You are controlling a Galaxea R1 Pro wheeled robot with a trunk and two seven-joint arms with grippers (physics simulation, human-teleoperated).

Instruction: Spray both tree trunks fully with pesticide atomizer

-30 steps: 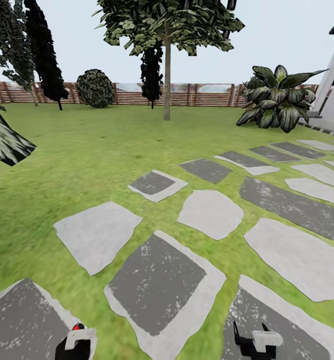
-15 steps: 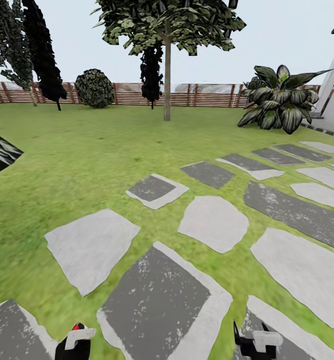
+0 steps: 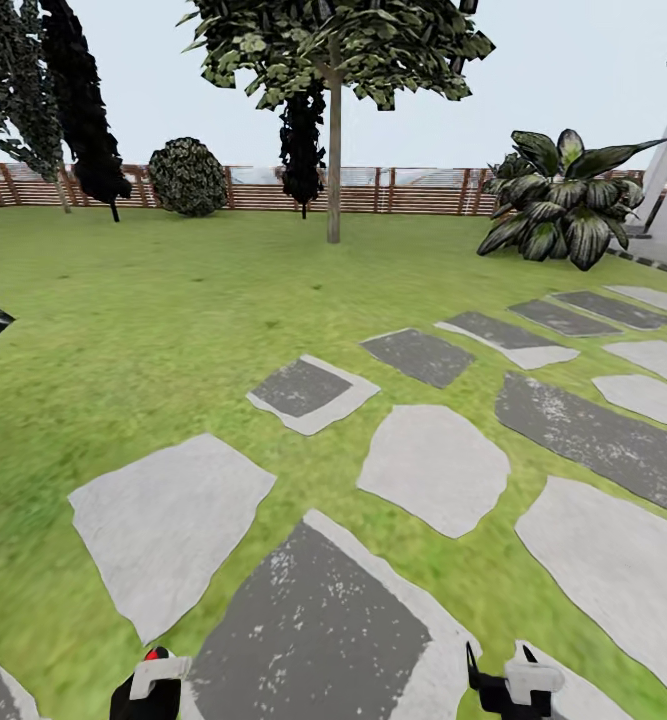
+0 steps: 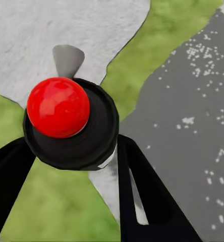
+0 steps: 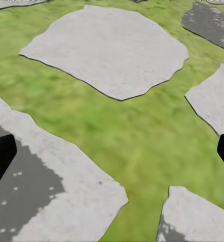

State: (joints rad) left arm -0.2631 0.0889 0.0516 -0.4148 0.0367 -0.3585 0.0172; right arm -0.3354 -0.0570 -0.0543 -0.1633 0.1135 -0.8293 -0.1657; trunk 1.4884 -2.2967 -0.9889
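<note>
The whole head view has slid since a second ago: the slabs (image 3: 313, 620) have drifted down and outward and the dark leaf at 9 o'clock has nearly left the picture. That is the camera travelling with the base, not the things moving. The tree (image 3: 334, 60) at 12 o'clock keeps its place, so the robot seems to be rolling straight toward it.

The lawn (image 3: 173, 290) runs back to the fence (image 3: 413, 190). The trunk (image 3: 334, 160) rises from the grass well ahead, far from either arm. A broad-leaved plant (image 3: 558, 195) stands at 2 o'clock.

The left gripper (image 4: 66, 166) is at 7 o'clock in the head view; in its wrist view both fingers (image 4: 142, 196) pinch the atomizer (image 4: 70, 123), black-bodied with a red knob on top. The right gripper (image 5: 112, 151) at 5 o'clock has its fingers spread wide, holding nothing, with grass and paving between them.

So pickup looks done; what remains is closing the distance before any spraying.
</note>
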